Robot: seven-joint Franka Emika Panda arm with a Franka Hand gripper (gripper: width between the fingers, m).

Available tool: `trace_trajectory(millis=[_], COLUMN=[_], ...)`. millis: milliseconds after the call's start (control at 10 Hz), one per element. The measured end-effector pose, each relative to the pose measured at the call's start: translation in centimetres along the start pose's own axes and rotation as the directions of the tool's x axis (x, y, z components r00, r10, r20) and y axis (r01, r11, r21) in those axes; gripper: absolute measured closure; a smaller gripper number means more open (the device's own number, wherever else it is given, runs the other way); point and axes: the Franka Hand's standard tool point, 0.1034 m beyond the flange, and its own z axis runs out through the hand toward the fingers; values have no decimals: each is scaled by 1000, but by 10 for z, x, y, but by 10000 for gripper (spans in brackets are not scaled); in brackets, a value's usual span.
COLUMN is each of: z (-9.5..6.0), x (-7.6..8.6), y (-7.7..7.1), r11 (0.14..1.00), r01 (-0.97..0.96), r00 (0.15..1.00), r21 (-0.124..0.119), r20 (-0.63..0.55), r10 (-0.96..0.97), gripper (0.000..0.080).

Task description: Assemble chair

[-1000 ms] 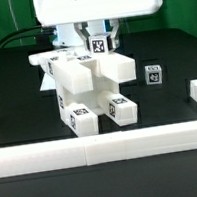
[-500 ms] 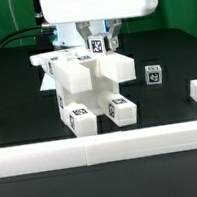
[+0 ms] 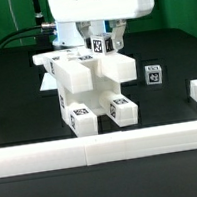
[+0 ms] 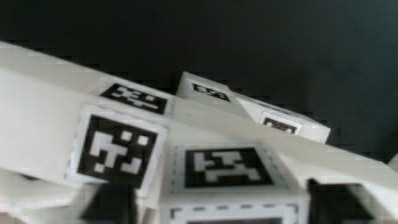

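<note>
One chair (image 3: 93, 85) is standing at the centre of the black table (image 3: 14, 87) in the exterior view, its white blocks joined into a single structure. About nine square tags are showing on it there, among them one at 12 o'clock on top, four at 6 o'clock on the lower blocks, two faint ones at 10 o'clock. One separate small tagged cube (image 3: 155, 75) is sitting at 3 o'clock. One gripper (image 3: 100, 31) is hanging at 12 o'clock. One low white wall (image 3: 103, 146) is running along 6 o'clock. In the wrist view, five tags are facing the camera on the chair (image 4: 214, 140).
</note>
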Motion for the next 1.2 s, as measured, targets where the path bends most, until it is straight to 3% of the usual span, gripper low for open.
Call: trace_trajectory(millis=[100,200,600,900,1200], z=[-1,-3,-3,-3,-4], x=[-1,1,1,1,1], y=[-3,-5,-6,-6,-7], r11=[999,991,916,797,619], r01=[38,133,402,604,784], r00=[999,991,916,797,620], r21=[-3,-5,-6,-14,-38], r20=[2,-3,-2,-1,7], r10=[-38,-133,-402,-604,-785], gripper=[207,167,151,151,151])
